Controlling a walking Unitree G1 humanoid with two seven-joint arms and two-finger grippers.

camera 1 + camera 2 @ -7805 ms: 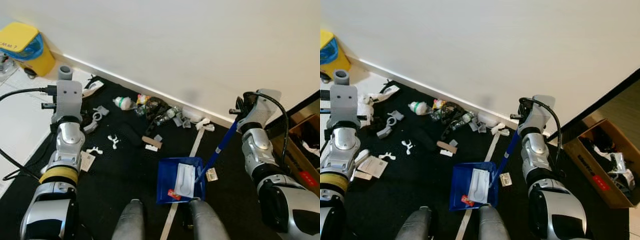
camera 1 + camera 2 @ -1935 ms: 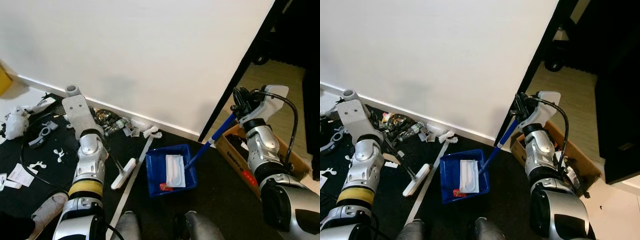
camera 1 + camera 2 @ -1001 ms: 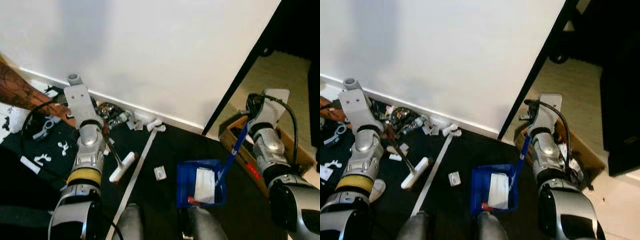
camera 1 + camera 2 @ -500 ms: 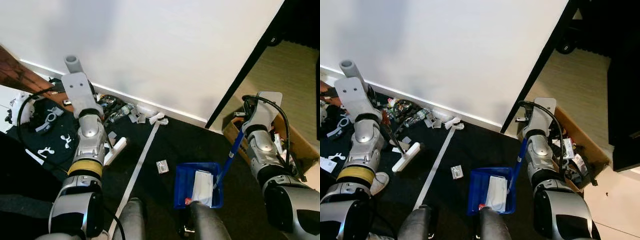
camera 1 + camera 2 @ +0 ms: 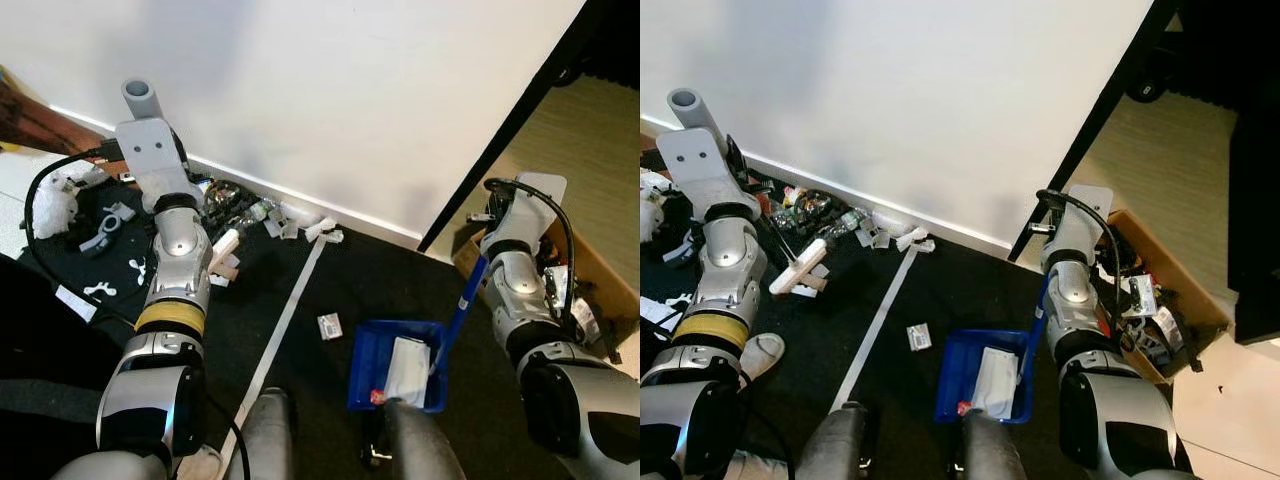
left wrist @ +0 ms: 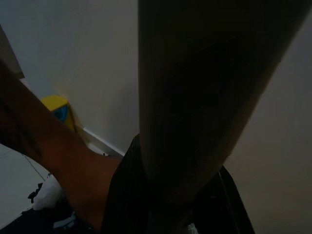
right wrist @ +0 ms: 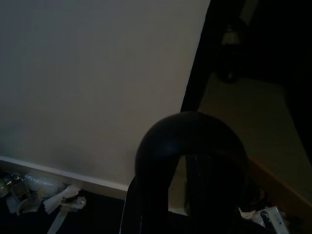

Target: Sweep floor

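Nearest me, just ahead of my feet, the blue dustpan (image 5: 372, 362) lay on the black mat (image 5: 300, 400) with a white wrapper (image 5: 406, 362) and a small red scrap inside it. Its blue handle (image 5: 462, 302) rose up toward my right gripper (image 5: 497, 232), which held its top end; how far those fingers were parted I could not tell. A small white packet (image 5: 329, 326) lay loose on the mat just left of the pan, beside a white tape line (image 5: 290, 310).

Farther off on my left, my left gripper (image 5: 733, 165) held the broom's thick grey tube handle, fingers not clear enough to judge. The stick slanted down and rightward to the white broom head (image 5: 798, 268), which sat on the mat just short of the litter pile (image 5: 855, 225) along the baseboard (image 5: 380, 226). The pile lay beyond and right of the head, so I judged the left arm better placed to draw it toward the pan. A person's forearm (image 5: 35, 120) reached in at far left.
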